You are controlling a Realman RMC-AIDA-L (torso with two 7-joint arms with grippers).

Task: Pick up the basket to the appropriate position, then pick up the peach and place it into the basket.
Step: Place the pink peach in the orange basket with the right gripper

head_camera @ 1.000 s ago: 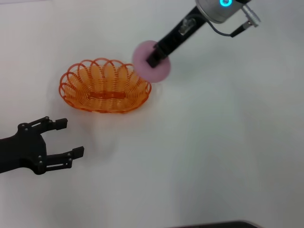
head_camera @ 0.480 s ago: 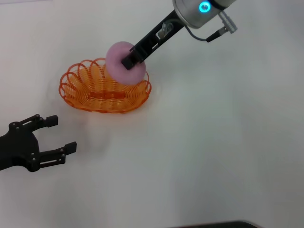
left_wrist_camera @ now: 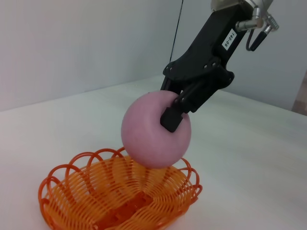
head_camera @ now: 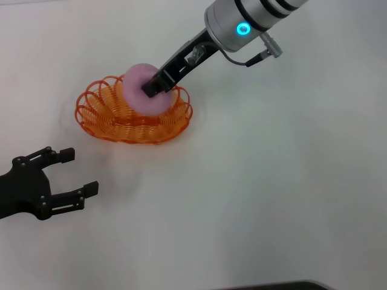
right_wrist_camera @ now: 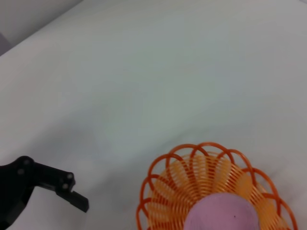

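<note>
I held the right gripper (head_camera: 152, 88) clamped on the peach (head_camera: 145, 96), above the basket (head_camera: 97, 124) for release; left gripper (head_camera: 75, 175) idle, fingers apart.

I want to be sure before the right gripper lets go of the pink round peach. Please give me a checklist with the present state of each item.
1. Right gripper shut on the pink round peach: ok.
2. Peach above the oval orange wire basket, inside its rim: ok in the head view and the right wrist view.
3. Peach low enough for a soft drop: ok by the left wrist view; its underside hangs at about rim height, not resting on the bottom.
4. Basket upright on the white table: ok.
5. Left gripper away from the basket: ok, open and apart, nearer the robot.
6. Basket holds nothing else: ok as far as visible.
</note>
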